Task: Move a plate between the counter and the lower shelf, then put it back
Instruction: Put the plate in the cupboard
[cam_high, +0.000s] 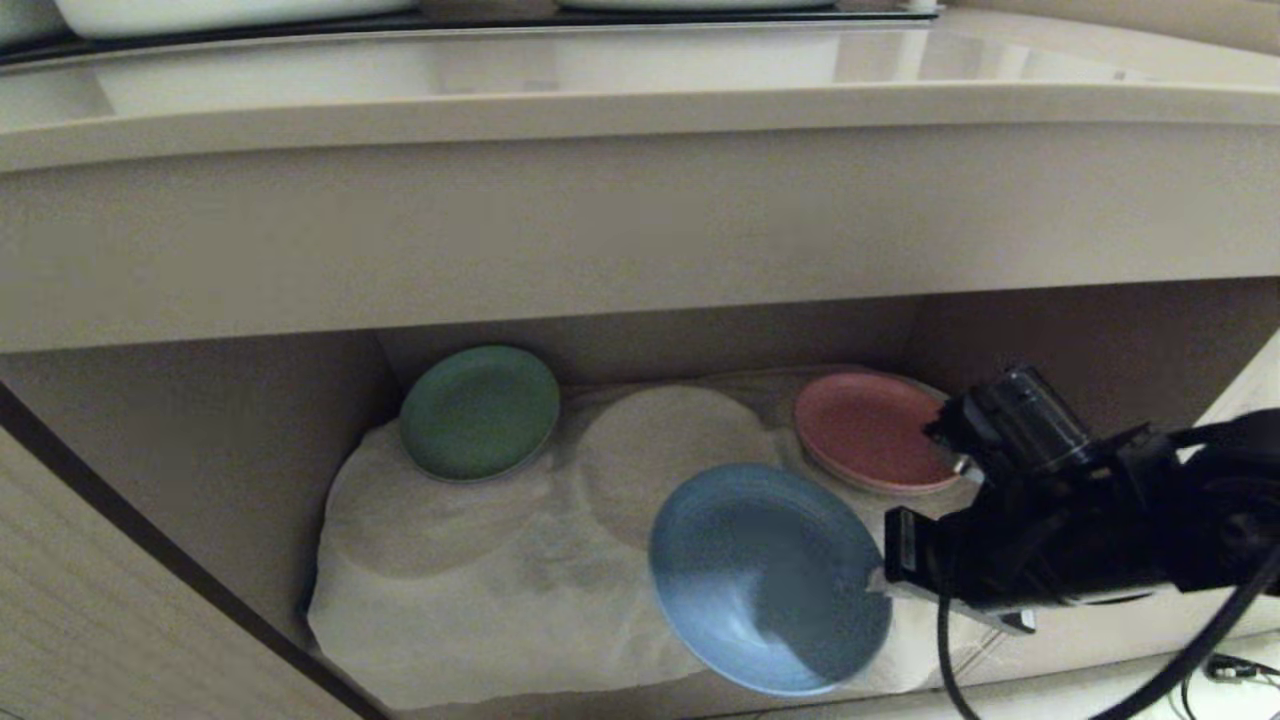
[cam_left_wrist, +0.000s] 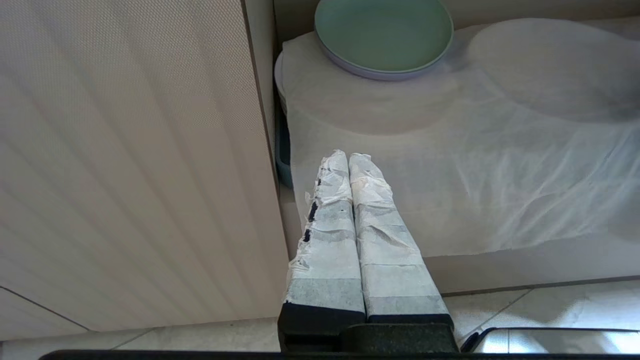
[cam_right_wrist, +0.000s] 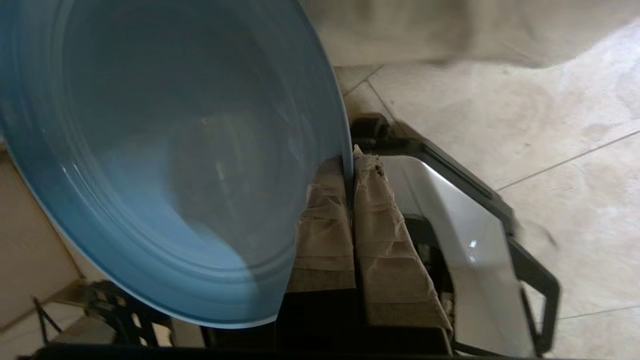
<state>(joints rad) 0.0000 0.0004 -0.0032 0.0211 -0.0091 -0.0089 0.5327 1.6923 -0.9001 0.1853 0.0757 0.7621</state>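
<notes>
The light-blue plate (cam_high: 765, 575) hangs tilted in front of the lower shelf (cam_high: 430, 560), over the front right part of its white cloth. My right gripper (cam_high: 880, 580) is shut on the plate's right rim, coming in from the right. In the right wrist view the blue plate (cam_right_wrist: 165, 165) fills the left half of the frame, its rim pinched between the taped fingers (cam_right_wrist: 325, 220) of the right gripper (cam_right_wrist: 348, 160). The counter (cam_high: 640, 90) runs above the shelf. My left gripper (cam_left_wrist: 348, 159) is shut with nothing in it, low before the shelf's left front corner.
A green plate (cam_high: 480, 412) sits at the shelf's back left and a pink plate (cam_high: 870, 430) at the back right. Round bumps (cam_high: 665, 450) lift the cloth between them. A ribbed beige panel (cam_left_wrist: 130, 165) stands left of the shelf. Tiled floor (cam_right_wrist: 550, 125) lies below.
</notes>
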